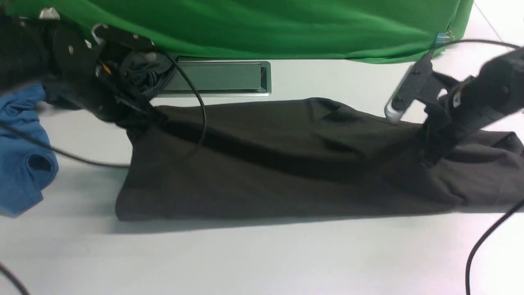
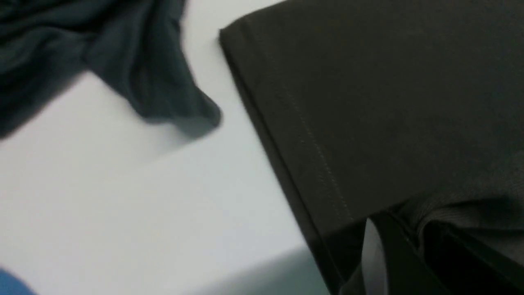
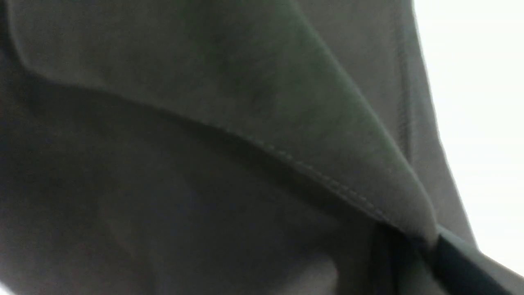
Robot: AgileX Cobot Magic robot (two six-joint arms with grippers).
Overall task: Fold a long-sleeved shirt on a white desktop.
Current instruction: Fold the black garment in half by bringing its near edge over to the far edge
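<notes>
The long-sleeved shirt (image 1: 266, 164), very dark brown-black, hangs stretched between my two grippers, and its lower fold rests on the white desktop (image 1: 262, 262). My left gripper (image 1: 139, 121) is shut on the shirt's upper left corner. In the left wrist view its fingertips (image 2: 413, 241) pinch a bunch of fabric beside a stitched hem (image 2: 323, 164). My right gripper (image 1: 430, 141) is shut on the shirt's right part. In the right wrist view the stitched shirt edge (image 3: 327, 180) runs down into the jaws of my right gripper (image 3: 425, 241). The shirt's sleeves and logo are hidden.
A blue garment (image 1: 20, 155) lies at the left edge. A dark grey-teal garment (image 1: 143, 73) (image 2: 123, 53) is bunched behind my left arm, next to the grey cable slot (image 1: 217, 78). A green backdrop (image 1: 266, 24) closes the far side. Black cables (image 1: 483, 246) trail over the desktop.
</notes>
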